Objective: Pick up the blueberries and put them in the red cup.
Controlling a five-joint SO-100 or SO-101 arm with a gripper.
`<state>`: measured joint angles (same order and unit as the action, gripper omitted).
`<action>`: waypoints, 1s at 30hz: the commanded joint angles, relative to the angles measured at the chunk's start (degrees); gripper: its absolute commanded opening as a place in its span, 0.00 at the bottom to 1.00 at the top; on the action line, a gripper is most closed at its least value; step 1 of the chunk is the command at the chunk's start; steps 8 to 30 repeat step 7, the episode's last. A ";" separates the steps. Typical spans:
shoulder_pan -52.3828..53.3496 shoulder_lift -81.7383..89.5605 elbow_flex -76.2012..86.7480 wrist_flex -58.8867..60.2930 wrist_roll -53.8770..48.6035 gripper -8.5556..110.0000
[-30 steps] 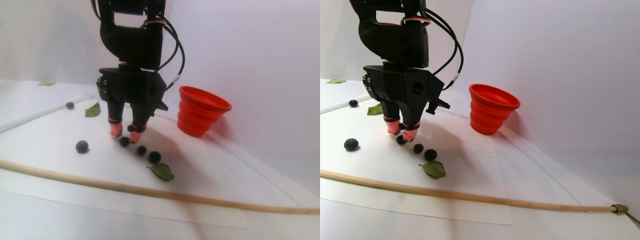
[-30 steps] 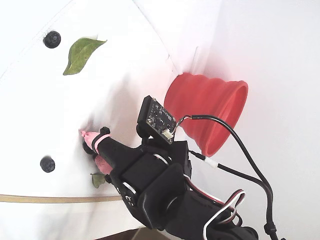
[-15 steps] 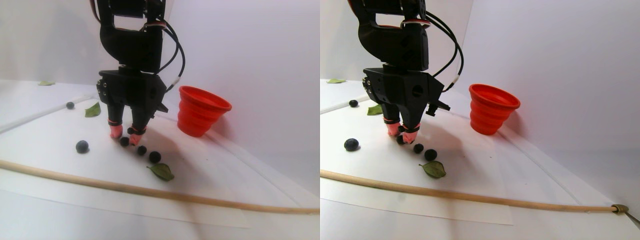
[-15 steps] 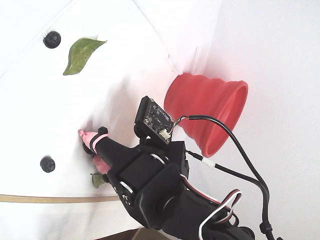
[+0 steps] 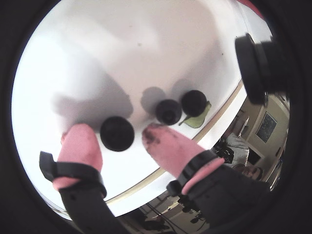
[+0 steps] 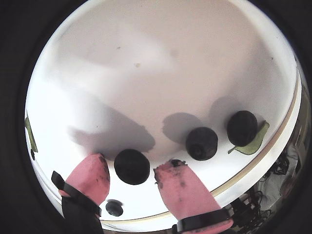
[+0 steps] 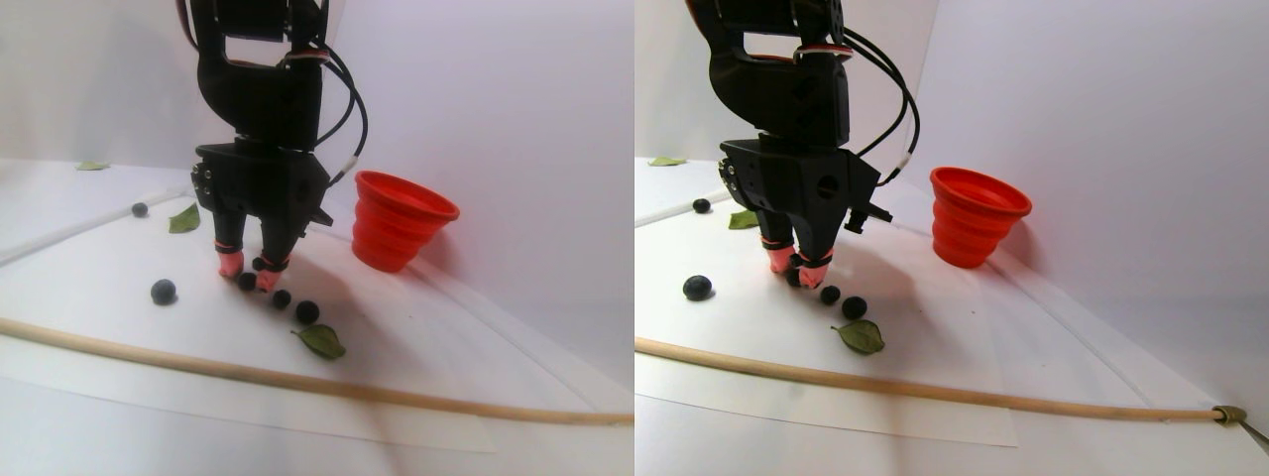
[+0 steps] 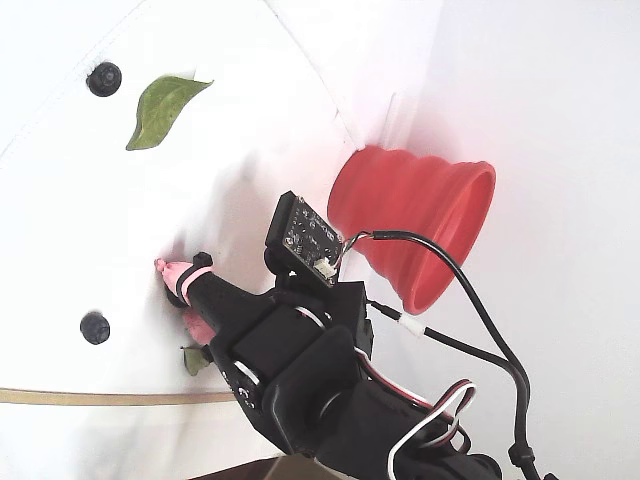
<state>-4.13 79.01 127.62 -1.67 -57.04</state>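
In one fixed view the arm (image 8: 300, 370) is hiding most of the leaf (image 8: 193, 360) and the berries near the dowel (image 8: 100, 397).

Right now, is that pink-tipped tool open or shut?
Open: the tool straddles one blueberry, with gaps showing between the berry and each pink fingertip in both wrist views.

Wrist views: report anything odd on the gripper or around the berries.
The pink fingertips carry dark smudges in both wrist views, like berry stains; whether dirt or wear, I cannot tell. Otherwise nothing stands out: the gripper brackets one blueberry, the other blueberries look whole, and the red cup stands upright.
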 commanded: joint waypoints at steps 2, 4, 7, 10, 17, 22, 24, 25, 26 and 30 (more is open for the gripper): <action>0.26 0.09 -0.44 -0.97 -0.18 0.21; 0.18 0.09 -0.18 -1.32 -0.35 0.21; 0.18 0.00 0.09 -1.67 -0.35 0.20; 0.18 0.00 0.09 -1.67 -0.35 0.20; 0.18 0.00 0.09 -1.67 -0.35 0.20; 0.18 0.00 0.09 -1.67 -0.35 0.20; 0.18 0.00 0.09 -1.67 -0.35 0.20; 0.18 0.00 0.09 -1.67 -0.35 0.20; 0.18 0.00 0.09 -1.67 -0.35 0.20; 0.18 0.00 0.09 -1.67 -0.35 0.20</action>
